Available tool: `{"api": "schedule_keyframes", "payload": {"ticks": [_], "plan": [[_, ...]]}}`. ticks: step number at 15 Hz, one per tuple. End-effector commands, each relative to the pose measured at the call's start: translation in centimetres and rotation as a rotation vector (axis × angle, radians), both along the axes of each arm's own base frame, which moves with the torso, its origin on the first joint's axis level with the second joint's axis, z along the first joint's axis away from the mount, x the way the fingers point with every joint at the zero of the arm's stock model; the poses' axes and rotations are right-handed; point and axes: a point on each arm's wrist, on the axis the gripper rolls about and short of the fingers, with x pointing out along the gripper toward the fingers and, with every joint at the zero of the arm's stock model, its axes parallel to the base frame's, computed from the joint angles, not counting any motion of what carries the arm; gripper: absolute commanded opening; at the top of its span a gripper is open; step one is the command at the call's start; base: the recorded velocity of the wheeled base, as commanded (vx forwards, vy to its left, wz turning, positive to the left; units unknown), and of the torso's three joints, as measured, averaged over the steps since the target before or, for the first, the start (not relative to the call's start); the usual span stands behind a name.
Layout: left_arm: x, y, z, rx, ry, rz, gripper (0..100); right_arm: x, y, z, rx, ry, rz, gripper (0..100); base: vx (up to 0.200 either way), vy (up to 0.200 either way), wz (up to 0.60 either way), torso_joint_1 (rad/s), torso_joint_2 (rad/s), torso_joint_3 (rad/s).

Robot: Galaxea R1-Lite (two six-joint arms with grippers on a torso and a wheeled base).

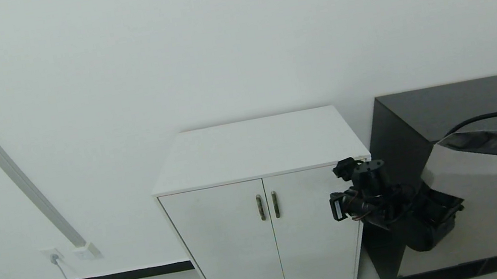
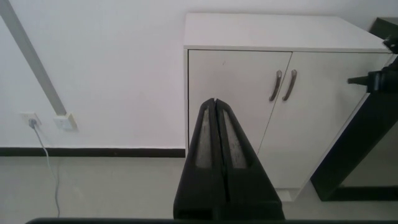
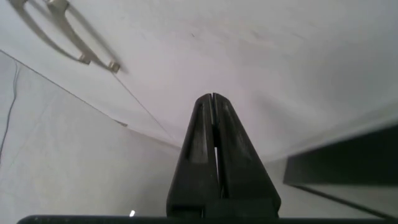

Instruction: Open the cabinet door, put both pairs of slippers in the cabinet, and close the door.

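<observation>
The white cabinet [image 1: 255, 148] stands against the wall with both doors closed. Its two handles [image 1: 260, 207] sit side by side at the middle seam. The right gripper [image 3: 212, 96], fingers pressed together and holding nothing, is close in front of the cabinet's right door [image 1: 315, 239], near the door's outer edge and away from the handles. The left gripper [image 2: 214, 101], also pressed together, is well back from the cabinet, pointing at its left door [image 2: 236, 93]. A black unit [image 1: 425, 110] stands just beside the cabinet.

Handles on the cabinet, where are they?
In the head view, both handles sit side by side where the two shut doors of the cabinet meet, to the left of the right hand.
</observation>
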Motion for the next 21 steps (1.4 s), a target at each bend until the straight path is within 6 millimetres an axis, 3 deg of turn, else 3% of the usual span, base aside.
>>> {"api": "schedule_keyframes", "payload": {"ticks": [1,6,11,14,21], "plan": [[0.0,0.0,0.0,0.004,0.001,-0.002,0,-3.4,-4.1,4.8,0.024,-0.051,-0.057,0,0.0,0.0,0.0,0.0,0.0,0.0],[0.0,0.0,0.0,0.004,0.001,-0.001,0,-8.8,-11.8,6.8,-0.04,-0.013,-0.317,0,0.0,0.0,0.0,0.0,0.0,0.0],[0.0,0.0,0.0,0.004,0.001,-0.002,0,-15.4,-16.7,8.4,-0.054,-0.012,-0.471,0,0.0,0.0,0.0,0.0,0.0,0.0],[0.0,0.0,0.0,0.004,0.002,-0.002,0,-18.7,-18.2,9.2,-0.046,-0.04,-0.519,0,0.0,0.0,0.0,0.0,0.0,0.0],[0.0,0.0,0.0,0.004,0.002,-0.002,0,-24.2,-18.7,10.0,-0.037,-0.131,-0.506,0,0.0,0.0,0.0,0.0,0.0,0.0]]}}
